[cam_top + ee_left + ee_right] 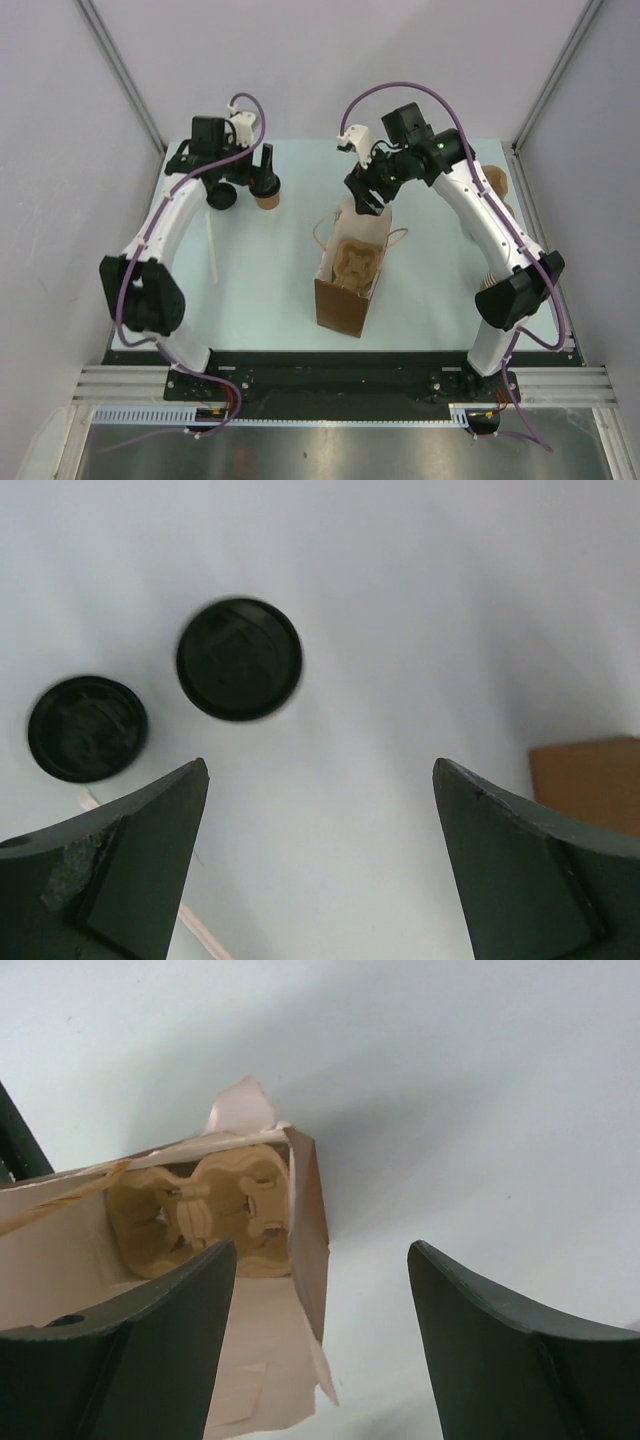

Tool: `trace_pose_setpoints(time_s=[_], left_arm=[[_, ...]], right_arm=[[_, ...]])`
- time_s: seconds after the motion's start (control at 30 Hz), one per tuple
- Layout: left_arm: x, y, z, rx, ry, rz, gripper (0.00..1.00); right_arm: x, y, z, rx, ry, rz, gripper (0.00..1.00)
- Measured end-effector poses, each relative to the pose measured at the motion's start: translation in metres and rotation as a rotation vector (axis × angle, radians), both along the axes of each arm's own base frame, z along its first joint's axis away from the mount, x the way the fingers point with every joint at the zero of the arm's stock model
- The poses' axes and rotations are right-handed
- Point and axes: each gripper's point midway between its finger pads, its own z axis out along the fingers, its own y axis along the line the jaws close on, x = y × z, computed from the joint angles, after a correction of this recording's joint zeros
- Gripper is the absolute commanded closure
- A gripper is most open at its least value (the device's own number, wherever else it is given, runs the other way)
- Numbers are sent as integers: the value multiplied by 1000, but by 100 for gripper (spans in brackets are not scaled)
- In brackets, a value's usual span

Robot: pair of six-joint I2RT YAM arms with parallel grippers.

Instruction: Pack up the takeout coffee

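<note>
**Left tool [320,770] hovering open by the coffee while the right tool [322,1250] is straddling the bag's rim**

The takeout coffee [267,195] is standing on the surface [260,290] at the far left, apart from the paper bag [340,305] in the middle. The left tool is gaping wide and gripping nothing, with the cup's lid lying ahead of its fingers, probably lining up a grasp. The right tool, less widely spread and empty, is hanging with one finger over the bag's mouth and the other outside its wall, seemingly to steady it open. A pulp carrier [215,1210] is sitting inside the bag, likely to seat the cup. A second black lid [88,728] is lying just left of the coffee.
</note>
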Motion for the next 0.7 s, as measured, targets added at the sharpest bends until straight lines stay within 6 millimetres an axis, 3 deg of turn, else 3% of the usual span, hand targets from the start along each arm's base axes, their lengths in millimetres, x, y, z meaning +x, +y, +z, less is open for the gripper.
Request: trace_pose_setpoints(time_s=[0.17, 0.3, 0.4, 0.7], left_arm=[[51, 13, -9, 93, 3, 55, 0], [76, 19, -33, 157, 53, 71, 0], [96, 22, -48, 192, 77, 75, 0], [106, 22, -82, 213, 162, 43, 0]], right_arm=[[4, 2, 5, -6, 3, 3, 16], [8, 2, 6, -15, 11, -6, 1], [13, 0, 6, -23, 17, -21, 0], [16, -9, 2, -41, 52, -64, 0]])
